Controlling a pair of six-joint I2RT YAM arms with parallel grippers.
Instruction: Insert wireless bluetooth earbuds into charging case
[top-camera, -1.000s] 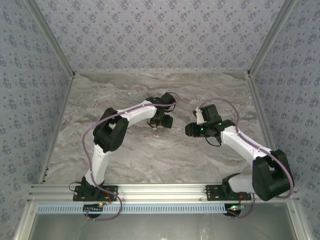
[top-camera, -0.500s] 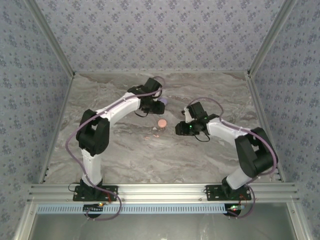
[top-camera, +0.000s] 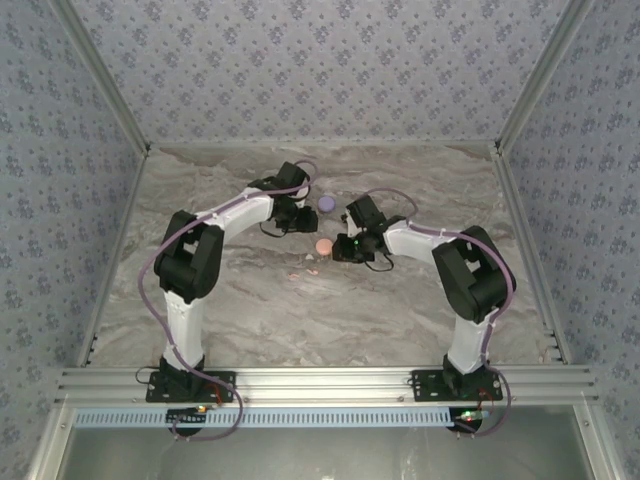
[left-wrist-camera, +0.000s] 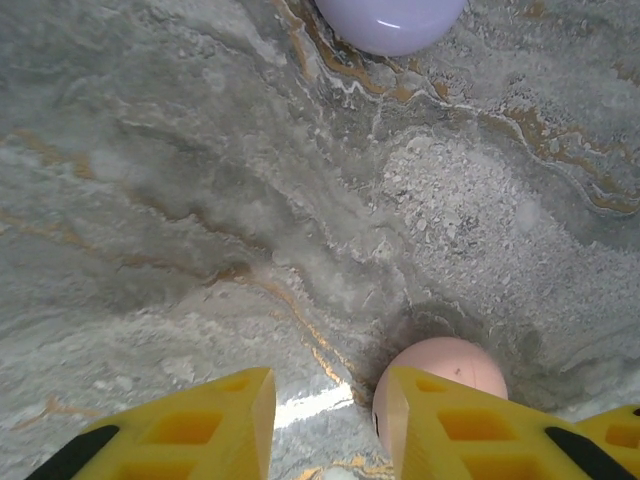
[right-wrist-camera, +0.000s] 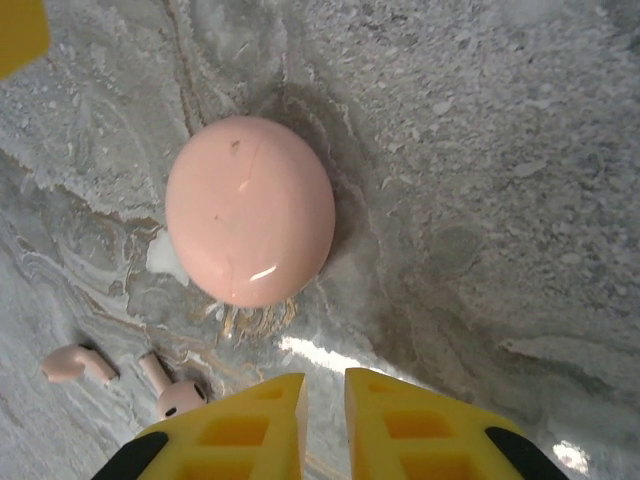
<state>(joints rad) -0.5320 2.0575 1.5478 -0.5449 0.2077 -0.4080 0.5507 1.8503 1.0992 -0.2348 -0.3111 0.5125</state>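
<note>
A closed salmon-pink charging case (right-wrist-camera: 250, 210) lies on the marble table, just ahead of my right gripper (right-wrist-camera: 325, 385), whose yellow fingers stand almost together with nothing between them. Two pale pink earbuds (right-wrist-camera: 75, 363) (right-wrist-camera: 170, 392) lie loose to the left of those fingers. My left gripper (left-wrist-camera: 328, 395) hovers open over bare marble, and the pink case (left-wrist-camera: 445, 372) sits just behind its right finger (left-wrist-camera: 440, 430). From above, the pink case (top-camera: 323, 245) lies between the left gripper (top-camera: 298, 222) and the right gripper (top-camera: 338, 250), with tiny pink earbuds (top-camera: 311, 259) just in front.
A closed round purple case (left-wrist-camera: 390, 15) lies farther back, seen from above at the far middle (top-camera: 326, 203). Patterned walls enclose the marble table (top-camera: 240, 310) on three sides. A yellow finger of the other gripper (right-wrist-camera: 20, 30) shows in the right wrist view's corner.
The left arm has moved farther back and the right arm has swung left; both now flank the pink case. The left gripper's fingers have narrowed; the right gripper has almost shut.
</note>
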